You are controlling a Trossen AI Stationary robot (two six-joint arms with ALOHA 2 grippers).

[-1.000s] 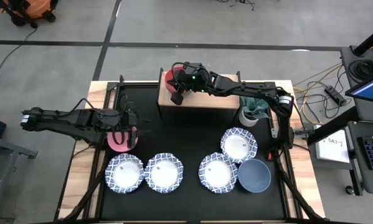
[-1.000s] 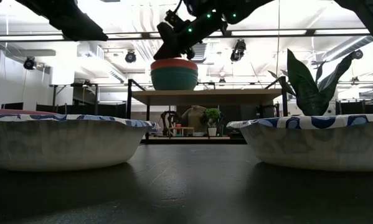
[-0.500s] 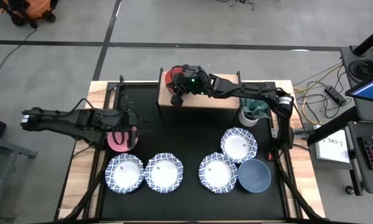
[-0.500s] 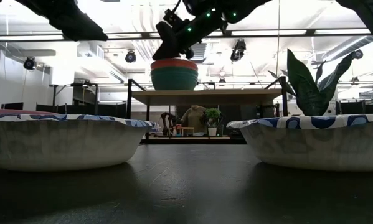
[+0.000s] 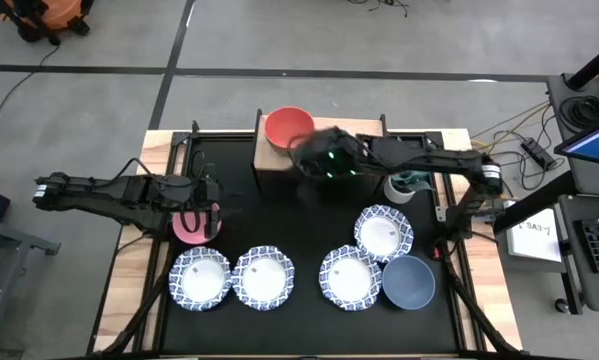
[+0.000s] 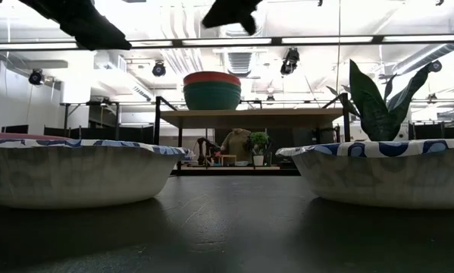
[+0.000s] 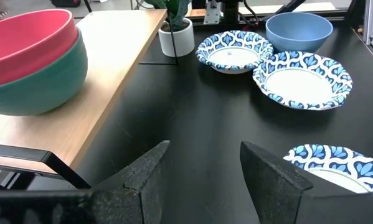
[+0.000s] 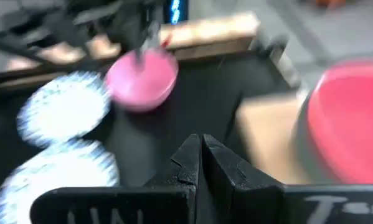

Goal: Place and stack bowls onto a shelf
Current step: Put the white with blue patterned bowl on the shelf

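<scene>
A black tabletop (image 5: pixel 309 240) with wooden edges stands on a grey floor. At its far edge is the shelf (image 5: pixel 329 172), a light-wood board on thin black legs. On the shelf's left end the red bowl (image 5: pixel 288 125) sits nested in the green bowl (image 6: pixel 211 96), the red rim showing just above the green.

The right gripper (image 5: pixel 319 165) hangs over the shelf just beside that stack, jaws fully closed and holding nothing. The left gripper (image 5: pixel 215 210) hovers over the pink bowl (image 5: pixel 194 228) near the table's left edge, its jaws spread wide with nothing between them.

Four white bowls with blue patterned rims (image 5: pixel 200 279) (image 5: pixel 263 277) (image 5: pixel 351 276) (image 5: pixel 383 233) lie along the near side, and the plain slate-blue bowl (image 5: pixel 409 282) touches the right-hand pair. A white pot with a spiky green plant (image 5: pixel 404 182) stands just beside the shelf's right end.
</scene>
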